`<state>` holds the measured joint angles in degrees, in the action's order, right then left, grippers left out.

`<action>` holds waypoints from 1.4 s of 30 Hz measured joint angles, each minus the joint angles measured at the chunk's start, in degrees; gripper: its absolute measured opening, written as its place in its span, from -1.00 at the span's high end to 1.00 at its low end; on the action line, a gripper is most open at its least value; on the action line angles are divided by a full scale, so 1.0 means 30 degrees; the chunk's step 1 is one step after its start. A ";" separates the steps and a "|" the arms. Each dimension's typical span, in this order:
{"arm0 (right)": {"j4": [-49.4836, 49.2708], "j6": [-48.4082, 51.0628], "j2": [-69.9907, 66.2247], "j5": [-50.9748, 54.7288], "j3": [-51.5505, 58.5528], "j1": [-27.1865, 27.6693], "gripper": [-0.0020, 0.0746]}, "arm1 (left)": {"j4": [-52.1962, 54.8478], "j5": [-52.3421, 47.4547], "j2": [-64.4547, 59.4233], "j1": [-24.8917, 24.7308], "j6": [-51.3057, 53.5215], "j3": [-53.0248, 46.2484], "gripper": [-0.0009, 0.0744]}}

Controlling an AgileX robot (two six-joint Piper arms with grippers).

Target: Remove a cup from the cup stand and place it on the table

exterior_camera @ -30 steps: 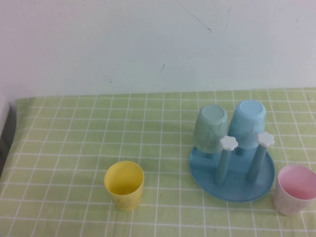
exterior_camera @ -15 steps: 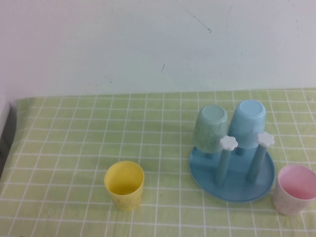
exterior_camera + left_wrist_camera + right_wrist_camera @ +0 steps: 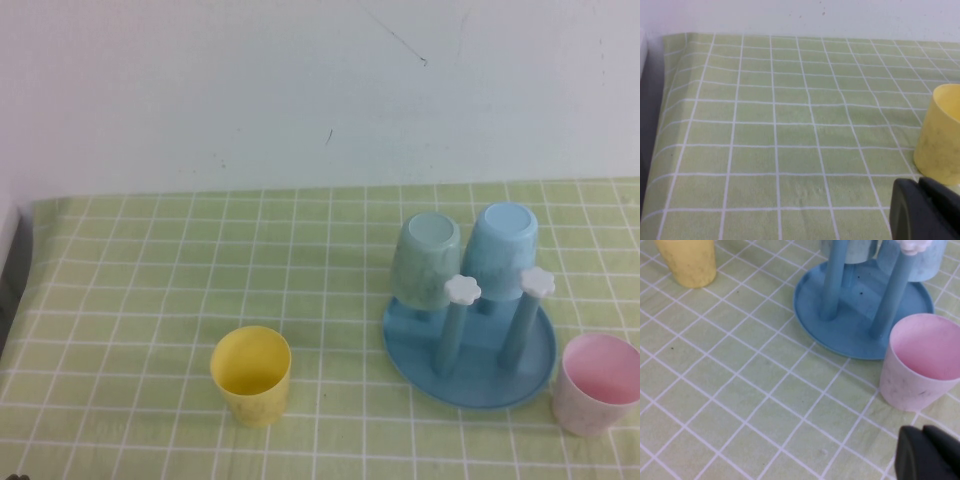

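Already the cup (image 3: 597,384) is standing on the worktop (image 3: 150,300) at the stand's (image 3: 470,375) four o'clock; left gripper (image 3: 925,210) and right gripper (image 3: 930,454) are resting closed, empty.

Bare-walled tabletop, gridded green cloth (image 3: 150,300)

I see the tabletop (image 3: 150,270) under a light green cloth with a white grid, running back to a pale wall. Three things stand directly on it. The pink cup (image 3: 596,384) sits upright, mouth up, just ahead of my right hand (image 3: 930,452), close beside the rim of the cup stand (image 3: 470,385). The stand's round blue tray rests flat just beyond that cup. The yellow cup (image 3: 252,375) stands upright just in front of my left hand (image 3: 925,210), well apart from the stand.
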<state>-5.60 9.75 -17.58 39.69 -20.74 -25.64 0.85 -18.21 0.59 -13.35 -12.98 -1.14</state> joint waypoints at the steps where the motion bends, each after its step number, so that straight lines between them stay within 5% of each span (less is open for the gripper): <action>1: 0.0000 0.0000 0.0000 0.0000 0.0000 0.0000 0.95 | 0.0000 0.0000 0.0000 0.0000 0.0000 0.0000 0.98; 14: 0.0000 0.0000 0.0000 0.0000 0.0000 0.0000 0.95 | -0.1827 -0.0078 0.0016 0.1886 0.3481 0.0000 0.98; 42: 0.0000 0.0000 0.0000 0.0000 0.0000 0.0000 0.95 | -0.1900 -0.0078 0.0016 0.2896 0.3523 0.0000 0.98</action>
<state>-5.60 9.75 -17.58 39.69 -20.74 -25.64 -4.85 -18.45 0.64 -4.67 -2.41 -1.14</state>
